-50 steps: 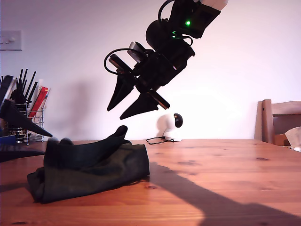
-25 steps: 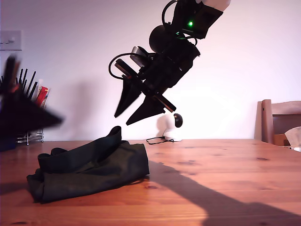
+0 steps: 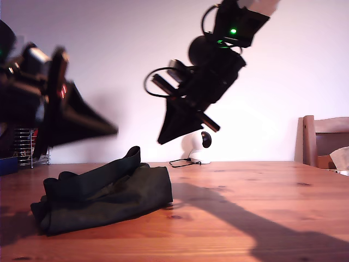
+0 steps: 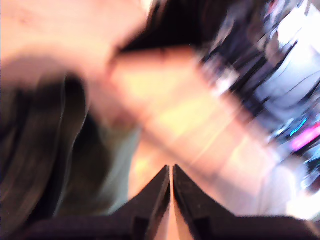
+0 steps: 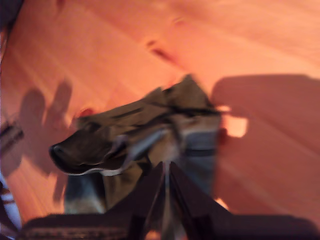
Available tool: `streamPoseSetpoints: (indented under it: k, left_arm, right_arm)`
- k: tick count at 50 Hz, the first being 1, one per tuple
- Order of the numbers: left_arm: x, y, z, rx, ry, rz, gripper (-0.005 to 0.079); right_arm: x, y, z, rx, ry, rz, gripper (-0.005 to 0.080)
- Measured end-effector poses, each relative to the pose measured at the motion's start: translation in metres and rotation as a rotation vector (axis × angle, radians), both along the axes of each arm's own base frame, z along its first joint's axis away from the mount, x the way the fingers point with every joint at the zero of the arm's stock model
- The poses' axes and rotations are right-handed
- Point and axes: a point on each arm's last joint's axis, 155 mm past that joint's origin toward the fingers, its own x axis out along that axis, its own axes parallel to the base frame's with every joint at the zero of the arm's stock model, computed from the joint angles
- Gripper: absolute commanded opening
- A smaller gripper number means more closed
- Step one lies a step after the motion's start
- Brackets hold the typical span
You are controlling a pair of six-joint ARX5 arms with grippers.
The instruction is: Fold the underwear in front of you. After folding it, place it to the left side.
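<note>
both tools pinched closed, empty, above underwear (image 3: 103, 194) on table (image 3: 262, 191) — chair (image 3: 324, 141) exterior view's right.

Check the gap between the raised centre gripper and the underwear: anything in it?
Nothing. In the exterior view that gripper hangs in open air above the underwear; only the white wall shows between them, and they don't touch.
</note>
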Motion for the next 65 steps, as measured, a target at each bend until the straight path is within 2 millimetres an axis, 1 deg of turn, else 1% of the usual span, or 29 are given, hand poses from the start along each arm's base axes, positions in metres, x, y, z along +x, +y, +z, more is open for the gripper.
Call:
streamPoseSetpoints:
  k: [1,3,4,5,6,7,11,18,26,31,37,41,46,49,55,60,65]
  left_arm:
    - [0.001,0.001,-0.003,0.043,-0.046,-0.015,-0.0021]
    - [0.003,0.002,-0.009,0.079,-0.025,0.001,-0.0021]
    - [0.004,0.003,-0.011,0.129,-0.084,-0.027,-0.0021]
    - [0.004,0.002,-0.011,0.144,-0.097,-0.035,-0.0021]
    - [0.006,0.005,-0.015,0.170,-0.079,-0.018,-0.0021]
    - [0.008,0.006,-0.016,0.217,-0.132,-0.043,-0.0021]
    - [0.016,0.011,-0.019,0.308,-0.191,-0.050,-0.0021]
    - [0.018,0.015,-0.021,0.369,-0.239,-0.075,-0.0022]
    - [0.017,0.014,-0.024,0.375,-0.244,-0.093,-0.0022]
    - [0.015,0.014,-0.032,0.381,-0.226,-0.105,-0.0022]
    - [0.014,0.016,-0.047,0.408,-0.207,-0.122,-0.0022]
    - [0.018,0.021,-0.056,0.457,-0.220,-0.121,-0.0021]
    - [0.034,0.031,-0.064,0.552,-0.284,-0.100,-0.0021]
    - [0.045,0.034,-0.063,0.582,-0.325,-0.078,-0.0021]
    - [0.060,0.032,-0.049,0.574,-0.398,-0.046,-0.0021]
    - [0.070,0.032,-0.040,0.580,-0.431,-0.023,-0.0021]
    - [0.074,0.035,-0.039,0.600,-0.449,-0.009,-0.0021]
  right_arm:
    - [0.001,-0.001,0.000,0.001,0.000,-0.001,-0.0012]
    - [0.003,-0.004,0.000,0.001,-0.001,-0.007,-0.0012]
    - [0.004,-0.005,0.000,0.000,-0.002,-0.009,-0.0012]
    - [0.004,-0.006,0.000,0.001,-0.001,-0.010,-0.0012]
    - [0.004,-0.006,0.000,0.004,0.000,-0.009,-0.0012]
    - [0.003,-0.005,0.001,0.007,-0.001,-0.003,-0.0012]
    - [0.001,-0.002,0.002,0.018,-0.002,0.014,-0.0012]
    - [0.000,-0.001,0.003,0.019,-0.005,0.019,-0.0012]
    - [0.000,0.001,0.003,0.021,-0.010,0.024,-0.0012]
    - [0.000,0.001,0.003,0.021,-0.011,0.024,-0.0012]
    - [0.000,0.002,0.003,0.022,-0.013,0.024,-0.0012]
    - [0.001,0.002,0.004,0.023,-0.015,0.025,-0.0012]
    - [0.000,0.002,0.004,0.023,-0.015,0.025,-0.0012]
    - [0.000,0.002,0.004,0.023,-0.013,0.025,-0.0012]
    - [-0.002,0.002,0.003,0.026,-0.004,0.028,-0.0012]
    - [-0.004,0.004,0.004,0.035,0.005,0.036,-0.0012]
    - [-0.004,0.004,0.004,0.036,0.005,0.036,-0.0012]
